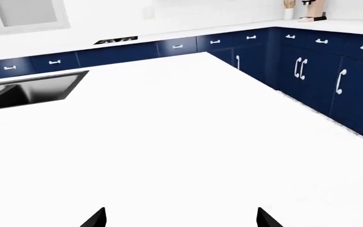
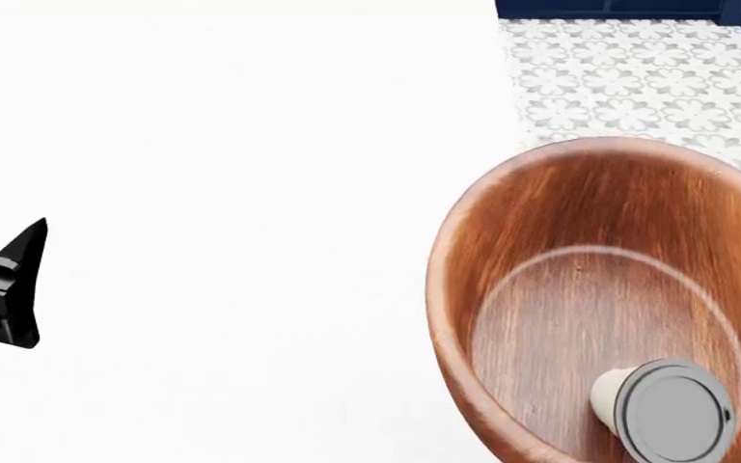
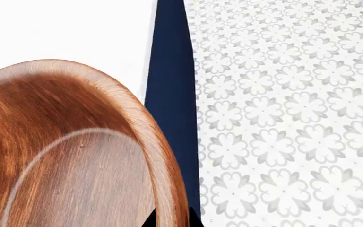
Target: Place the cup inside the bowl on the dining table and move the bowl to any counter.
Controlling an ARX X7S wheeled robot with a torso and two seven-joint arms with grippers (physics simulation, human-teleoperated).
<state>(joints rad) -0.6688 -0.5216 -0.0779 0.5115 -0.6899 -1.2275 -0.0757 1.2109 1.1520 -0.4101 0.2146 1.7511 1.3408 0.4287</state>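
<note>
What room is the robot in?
A kitchen, most likely: there's a steel sink set into a white worktop, navy cabinets with white handles along the walls, and a flower-patterned tiled floor.

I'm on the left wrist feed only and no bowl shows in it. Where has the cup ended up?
Observer: The head view shows the cup lying on its side inside the bowl.
Operator: Is the bowl over the white top?
Observer: In the right wrist view its rim is by the white top's edge, with patterned floor beyond.
Operator: Is it gripped?
Observer: Yes. A dark sliver of the right claw shows at the rim.
</note>
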